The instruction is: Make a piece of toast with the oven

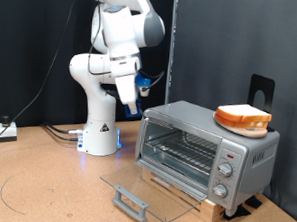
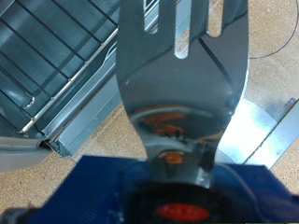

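Note:
The silver oven (image 1: pixel 207 149) stands at the exterior view's right with its glass door (image 1: pixel 155 183) folded down flat and its wire rack (image 2: pixel 51 65) bare where it shows. The piece of toast is on the oven's roof. My gripper (image 1: pixel 130 100) hangs in the air to the exterior view's left of the oven, above the open door. It is shut on the blue handle block (image 2: pixel 103 187) of a slotted metal spatula (image 2: pixel 182 84), whose blade points past the oven's front edge and carries nothing.
On the oven's roof sits a tan dish with a thick bread slice (image 1: pixel 242 118). A black stand (image 1: pixel 261 90) is behind it. The robot base (image 1: pixel 99 128) and cables (image 1: pixel 7 132) are at the exterior view's left. The door handle (image 1: pixel 130 202) juts out low.

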